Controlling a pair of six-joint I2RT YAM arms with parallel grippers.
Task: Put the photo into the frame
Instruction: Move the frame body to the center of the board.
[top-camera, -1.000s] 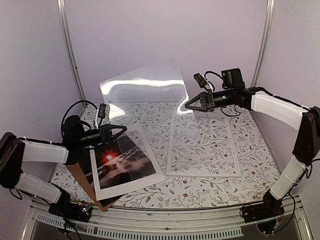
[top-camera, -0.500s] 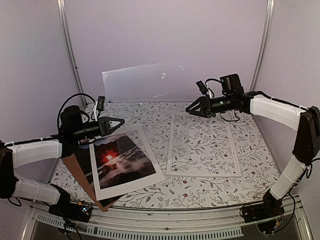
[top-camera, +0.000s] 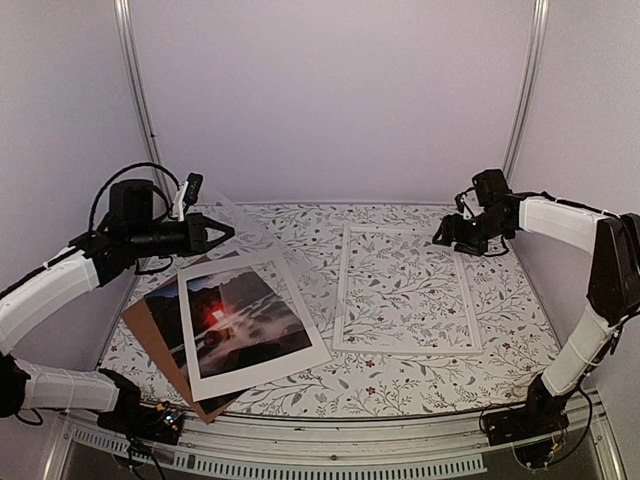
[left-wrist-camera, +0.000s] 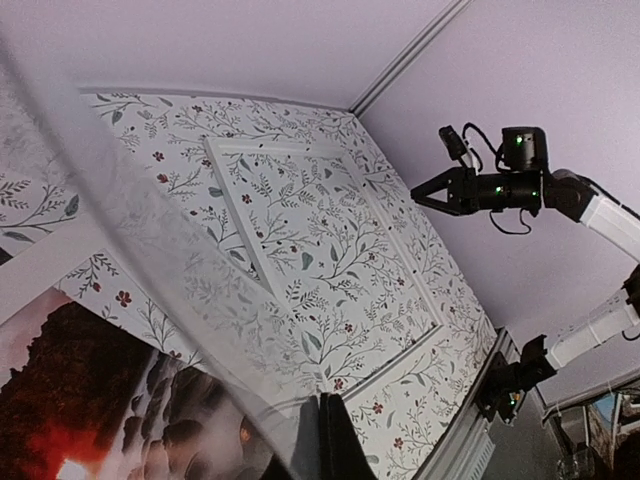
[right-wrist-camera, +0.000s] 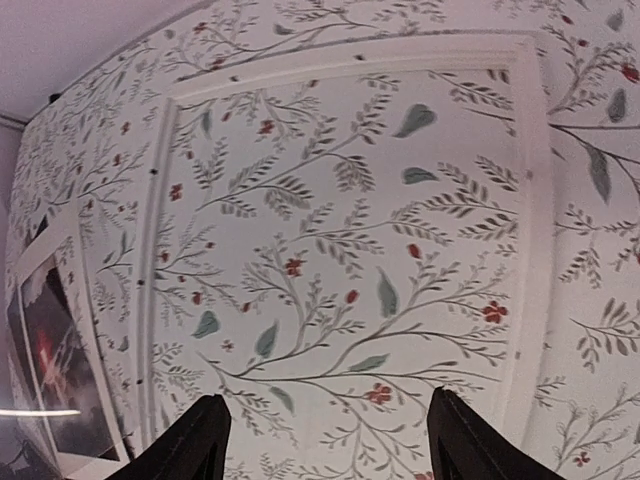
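The photo (top-camera: 245, 320), a dark landscape with a red glow, lies at the front left under a white mat (top-camera: 300, 352); it also shows in the left wrist view (left-wrist-camera: 80, 400) and the right wrist view (right-wrist-camera: 55, 370). The white frame (top-camera: 341, 290) lies flat at centre right, with the patterned table showing through it, and its edge shows to both wrist cameras (left-wrist-camera: 395, 245) (right-wrist-camera: 530, 200). My left gripper (top-camera: 228, 232) (left-wrist-camera: 325, 400) is shut on the corner of a clear sheet (top-camera: 290, 260) (left-wrist-camera: 150, 220) that slants down over the table. My right gripper (top-camera: 438, 238) (right-wrist-camera: 328, 400) hangs open over the frame's far right corner, holding nothing.
A brown backing board (top-camera: 150, 330) sticks out from under the photo at the left. The table's near edge has a metal rail (top-camera: 330, 440). Purple walls close in the back and both sides.
My right gripper opened, let go of the clear sheet and drew back to the right. The sheet, held up by both grippers before, now tilts down from my left gripper alone.
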